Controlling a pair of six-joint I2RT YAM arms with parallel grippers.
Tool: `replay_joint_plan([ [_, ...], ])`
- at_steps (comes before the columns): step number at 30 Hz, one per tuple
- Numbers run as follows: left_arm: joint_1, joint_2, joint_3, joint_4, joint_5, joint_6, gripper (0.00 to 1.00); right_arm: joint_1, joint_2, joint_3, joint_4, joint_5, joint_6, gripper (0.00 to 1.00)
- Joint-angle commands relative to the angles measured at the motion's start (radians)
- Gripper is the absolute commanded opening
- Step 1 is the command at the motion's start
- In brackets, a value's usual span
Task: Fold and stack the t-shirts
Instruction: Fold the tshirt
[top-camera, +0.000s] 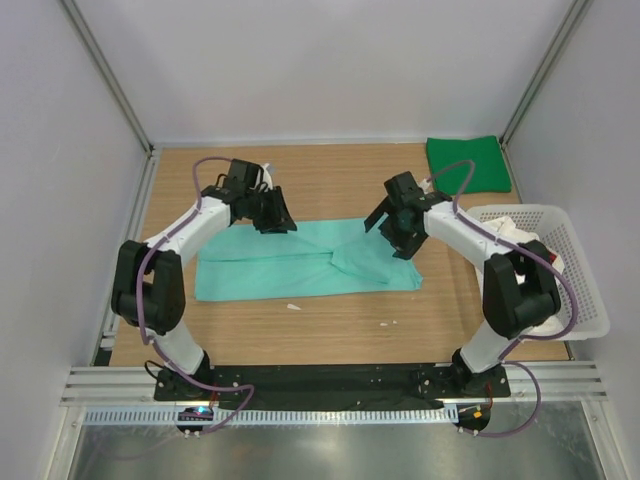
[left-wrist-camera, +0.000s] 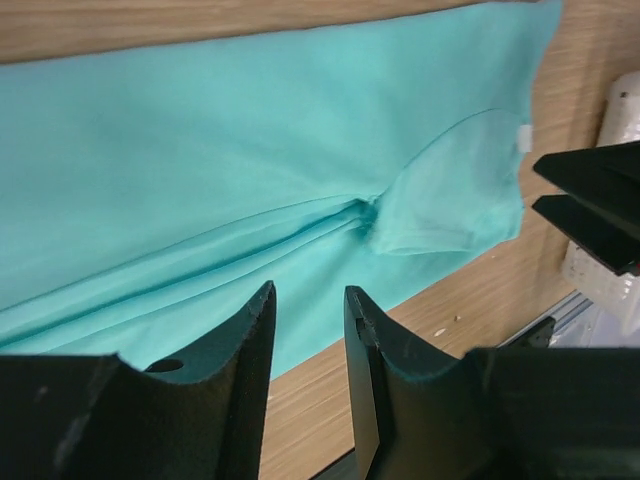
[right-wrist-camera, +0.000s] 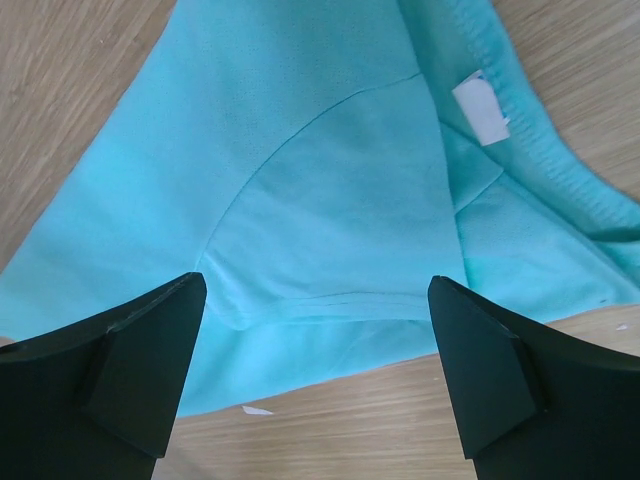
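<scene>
A mint-teal t-shirt (top-camera: 300, 262) lies folded into a long band across the middle of the table, with one sleeve folded over near its right end. My left gripper (top-camera: 272, 215) hovers over the band's back edge, near the middle of its length; in the left wrist view its jaws (left-wrist-camera: 309, 290) stand narrowly open with nothing between them and the shirt (left-wrist-camera: 250, 150) below. My right gripper (top-camera: 400, 235) hangs above the folded sleeve, wide open and empty (right-wrist-camera: 316, 283) over the cloth (right-wrist-camera: 330, 200). A dark green t-shirt (top-camera: 467, 163) lies folded at the back right corner.
A white lattice basket (top-camera: 585, 300) stands at the right edge with white cloth (top-camera: 510, 228) in it, partly behind the right arm. Small white scraps (top-camera: 293, 306) lie on the wood in front of the shirt. Grey walls close in the table.
</scene>
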Motion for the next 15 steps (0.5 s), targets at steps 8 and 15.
replay_joint_plan([
  [8, 0.057, -0.096, -0.079, -0.082, -0.081, 0.075, 0.35, 0.158, 0.305, 0.288, -0.232, 0.209, 0.325, 1.0],
  [15, 0.08, -0.125, -0.081, -0.163, -0.175, 0.156, 0.37, 0.189, 0.451, 0.405, -0.262, 0.28, 0.316, 1.0],
])
